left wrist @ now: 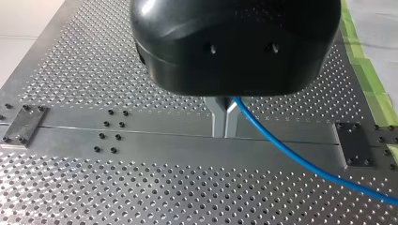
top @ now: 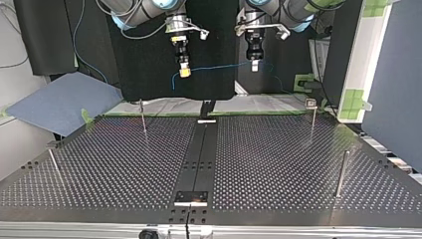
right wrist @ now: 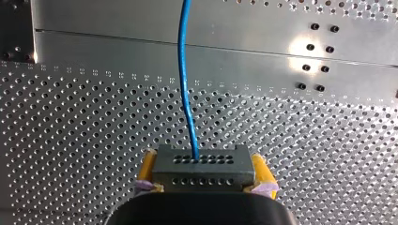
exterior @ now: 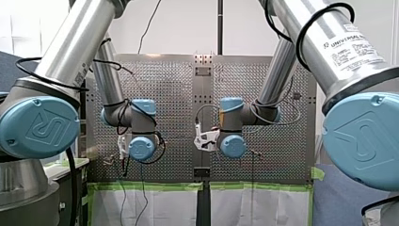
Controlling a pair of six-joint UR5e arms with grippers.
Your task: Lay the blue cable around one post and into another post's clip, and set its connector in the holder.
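In the top view, over the perforated table (top: pixel 278 149), my right gripper (top: pixel 184 73) at eleven o'clock pinches the connector (right wrist: pixel 202 165); my left gripper (top: pixel 254 66), at one o'clock, clamps the blue cable (top: pixel 219 66).

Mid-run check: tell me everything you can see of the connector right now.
The connector is a small dark grey rectangular block, plastic by its look, with two rows of small holes on the face toward the wrist camera. My right gripper is shut on it, yellow pads pressing its two short ends. The blue cable leaves a hole in the row farther from the gripper and runs straight ahead. The block sits level, held clear above the perforated table.
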